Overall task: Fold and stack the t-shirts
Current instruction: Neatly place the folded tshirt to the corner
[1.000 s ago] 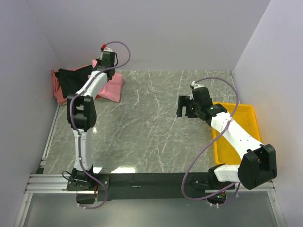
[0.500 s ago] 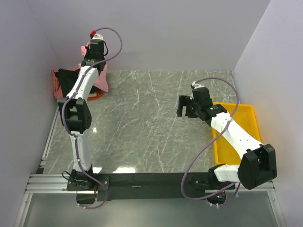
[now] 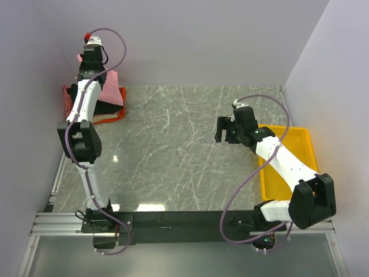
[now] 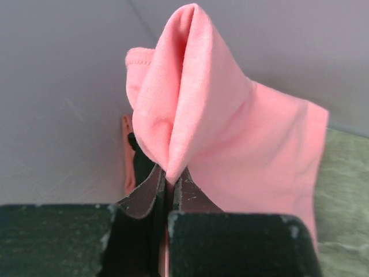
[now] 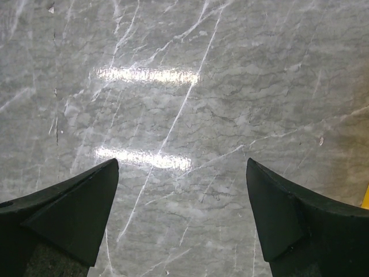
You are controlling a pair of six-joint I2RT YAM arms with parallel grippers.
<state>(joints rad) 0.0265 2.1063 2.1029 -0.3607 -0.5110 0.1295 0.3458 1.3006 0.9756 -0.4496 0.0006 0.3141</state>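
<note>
Fabric of pink t-shirt (image 4: pixel 230 133) pinched in left hand (image 4: pixel 170 180) — right hand (image 5: pixel 181 165) gaping.

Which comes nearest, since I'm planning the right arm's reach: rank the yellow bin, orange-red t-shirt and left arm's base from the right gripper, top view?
1. yellow bin, just right of the right gripper.
2. orange-red t-shirt, bottom of the far-left stack.
3. left arm's base, near-left edge.

salmon-pink t-shirt (image 4: pixel 230 133): soft matt cloth, fine knit
table (image 5: pixel 190 86): glossy grey marble-look surface, smooth, mirroring lights
yellow bin (image 3: pixel 300 139): smooth plastic
right gripper (image 5: pixel 181 167): matt black, faintly grainy plastic
walls (image 3: pixel 173 40): matt, plain
</note>
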